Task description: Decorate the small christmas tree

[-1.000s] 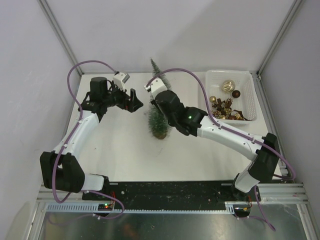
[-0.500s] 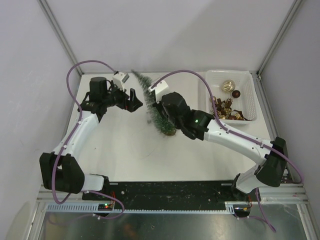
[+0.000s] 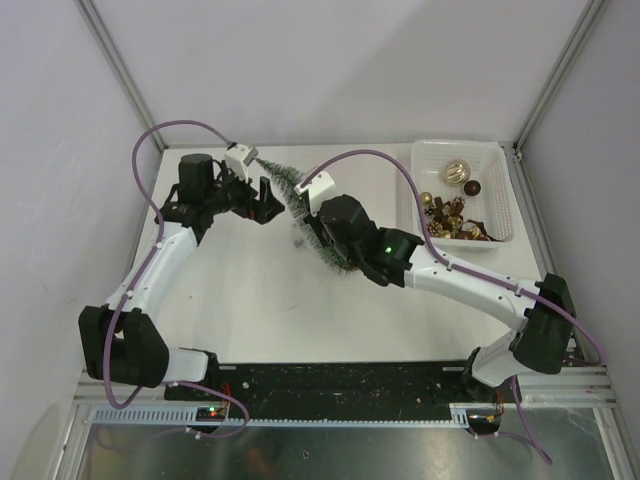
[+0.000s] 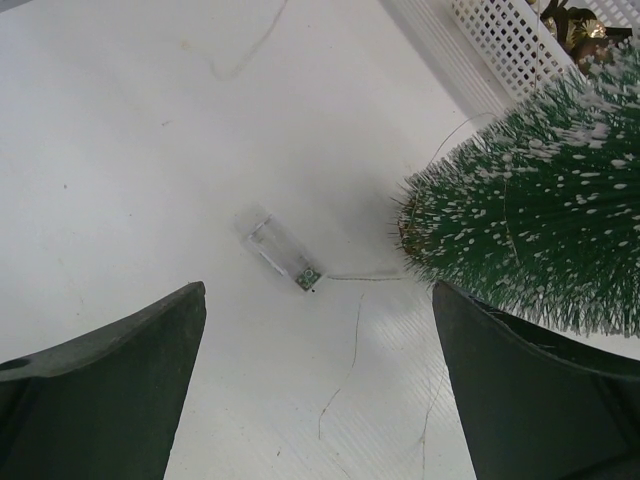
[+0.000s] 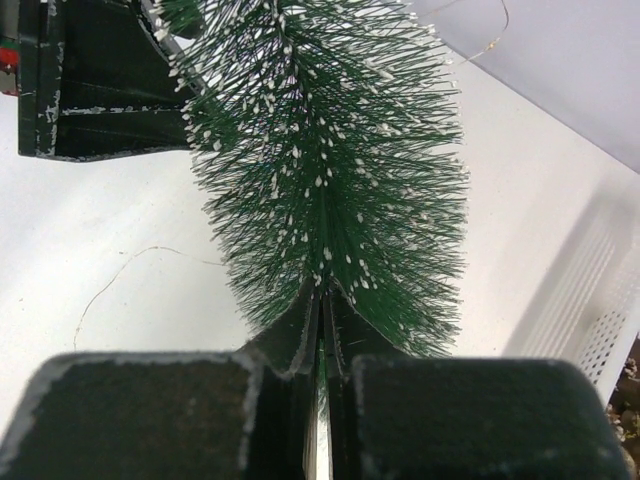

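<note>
The tree (image 3: 287, 183) leans steeply near the middle of the far edge of the table (image 3: 250, 300). Its tip points toward the far left corner and its wide end lies nearer the table's middle. Whether its base touches the table cannot be told. The right gripper (image 5: 320, 300) is clamped tight on the tree's thin central stem, with frosted green bristles fanning out to both sides of the pinched fingers (image 5: 285, 335).

The left gripper (image 3: 266, 200) stands with its jaws wide apart and nothing between them, just beside the upper part of the tree. In its wrist view the bristles (image 4: 540, 220) fill the right side, above the right-hand finger (image 4: 520, 390).

On the bare table under the left gripper lies a small clear piece (image 4: 283, 255) with a green chip at one end, and a thin wire (image 4: 350, 340) trails from it.

A white mesh basket (image 3: 500, 190) sits in the far right corner, holding gold and brown ornaments (image 3: 455, 215).
</note>
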Controlling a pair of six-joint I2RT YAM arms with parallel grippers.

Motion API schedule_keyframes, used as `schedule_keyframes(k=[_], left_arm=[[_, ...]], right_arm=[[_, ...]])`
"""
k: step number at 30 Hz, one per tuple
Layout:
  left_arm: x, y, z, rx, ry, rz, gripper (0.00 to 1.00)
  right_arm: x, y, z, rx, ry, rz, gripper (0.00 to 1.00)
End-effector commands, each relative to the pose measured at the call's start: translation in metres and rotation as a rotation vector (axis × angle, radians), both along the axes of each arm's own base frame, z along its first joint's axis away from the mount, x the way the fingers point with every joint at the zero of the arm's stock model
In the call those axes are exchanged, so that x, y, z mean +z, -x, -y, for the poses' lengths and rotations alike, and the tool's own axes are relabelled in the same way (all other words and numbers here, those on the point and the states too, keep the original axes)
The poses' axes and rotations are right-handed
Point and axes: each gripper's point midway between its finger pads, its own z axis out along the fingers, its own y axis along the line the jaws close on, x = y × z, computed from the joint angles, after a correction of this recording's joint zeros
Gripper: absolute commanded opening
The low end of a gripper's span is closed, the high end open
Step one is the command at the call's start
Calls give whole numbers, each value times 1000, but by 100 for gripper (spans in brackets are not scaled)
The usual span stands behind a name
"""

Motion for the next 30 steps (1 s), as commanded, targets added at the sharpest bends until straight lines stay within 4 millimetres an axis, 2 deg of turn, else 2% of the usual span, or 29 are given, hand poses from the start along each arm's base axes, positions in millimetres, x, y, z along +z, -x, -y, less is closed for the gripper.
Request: schedule_keyframes(k=[1,5,12,15,22,25,30], left_arm=[[19,3,0,-11,-6,68,100],[17,3,0,-10,-6,63,100],[20,0,2,-5,8,53,100],[25,-2,2,1,16,57,100],[27,-6,2,9,20,54,100],[26,-6,2,9,18,55,100],[24,-8,2,11,14,51,100]], right_arm=[[11,-4,10,-67,-27,31,0],[9,-18,33,-181,-16,31,0],[24,-41,76,-299,-120,-6,0],[22,-43,83,-315,-125,-18,0],[8,-34,87,-309,-111,-40,1],[5,-28,87,-295,-104,-44,11],[10,-21,88,-272,-117,-48,35]])
